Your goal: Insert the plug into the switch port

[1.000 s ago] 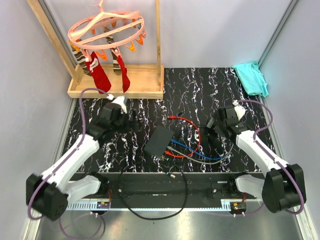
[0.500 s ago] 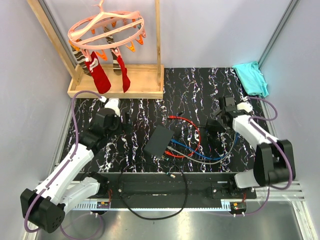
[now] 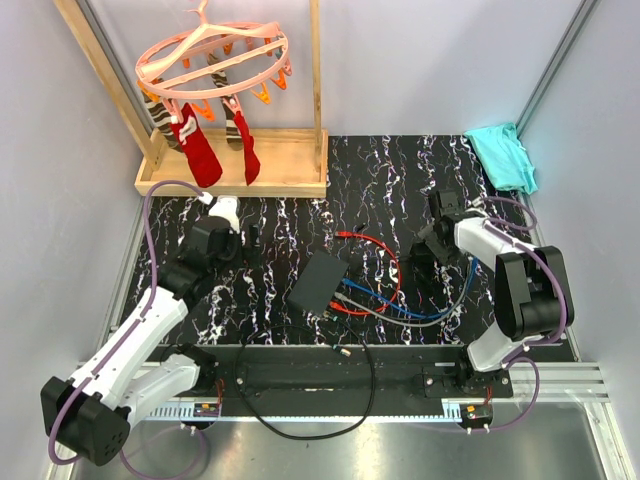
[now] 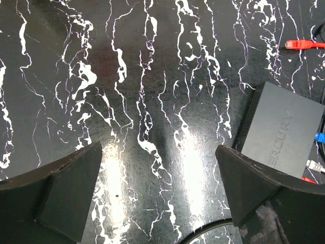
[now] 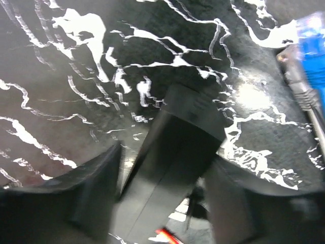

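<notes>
The flat black switch box (image 3: 322, 282) lies mid-table; its port edge faces right, where blue and grey plugs (image 4: 318, 136) sit against it. In the left wrist view the box (image 4: 282, 129) is at the right. The red cable's plug (image 3: 343, 235) lies loose beyond the box and also shows in the left wrist view (image 4: 297, 44). My left gripper (image 3: 252, 240) (image 4: 158, 148) is open and empty over bare table, left of the box. My right gripper (image 3: 428, 245) (image 5: 165, 170) is open, its fingers either side of the narrower black block (image 5: 172, 157); that view is blurred.
The red (image 3: 385, 262), blue (image 3: 455, 290) and grey (image 3: 420, 322) cables loop between the box and the narrow block (image 3: 420, 278). A wooden frame with a clothes hanger (image 3: 215, 60) stands at the back left. A teal cloth (image 3: 503, 155) lies at the back right.
My left arm drew back to the left, away from the box, then held still. My right arm swung its elbow inward and towards the back, and its gripper turned to stand over the narrow block's far end.
</notes>
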{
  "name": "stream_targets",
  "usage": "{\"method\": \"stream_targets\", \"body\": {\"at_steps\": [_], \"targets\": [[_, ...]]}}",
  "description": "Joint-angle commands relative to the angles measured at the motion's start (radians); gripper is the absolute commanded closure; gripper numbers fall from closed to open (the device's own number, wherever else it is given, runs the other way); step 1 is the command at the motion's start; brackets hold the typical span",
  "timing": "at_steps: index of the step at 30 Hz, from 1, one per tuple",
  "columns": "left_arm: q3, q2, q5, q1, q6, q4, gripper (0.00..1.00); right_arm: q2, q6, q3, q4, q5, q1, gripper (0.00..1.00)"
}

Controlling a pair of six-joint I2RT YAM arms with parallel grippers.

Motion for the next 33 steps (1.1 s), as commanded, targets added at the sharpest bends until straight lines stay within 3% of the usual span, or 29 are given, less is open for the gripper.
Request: {"method": "stream_targets", "body": {"at_steps": [1,2,5,10,14,19,23,33], "targets": [[0.016,0.009,-0.029,0.004,0.020,0.041,0.01,-0.036,-0.078,0.093,0.003,-0.006,-0.003,0.45],[0.016,0.011,-0.030,0.004,0.020,0.042,0.01,-0.041,-0.097,0.106,0.003,-0.009,-0.003,0.56],[0.017,0.014,-0.032,0.007,0.020,0.042,0.01,-0.053,-0.186,0.173,0.019,-0.037,0.001,0.78],[0.020,0.014,-0.038,0.014,0.017,0.041,0.01,-0.056,-0.417,0.329,0.124,-0.113,0.072,0.99],[0.022,0.008,-0.058,0.024,0.009,0.038,0.01,-0.021,-0.569,0.498,0.186,-0.187,0.188,1.00],[0.019,-0.028,-0.125,0.031,-0.008,0.032,0.01,0.068,-0.792,0.719,0.313,-0.268,0.420,1.00],[0.016,-0.093,-0.251,0.040,-0.034,0.021,0.01,0.189,-0.765,0.842,0.332,-0.489,0.494,1.00],[-0.013,-0.250,-0.457,0.044,-0.069,0.018,0.01,0.500,-0.830,0.945,0.289,-0.664,0.727,1.00]]}}
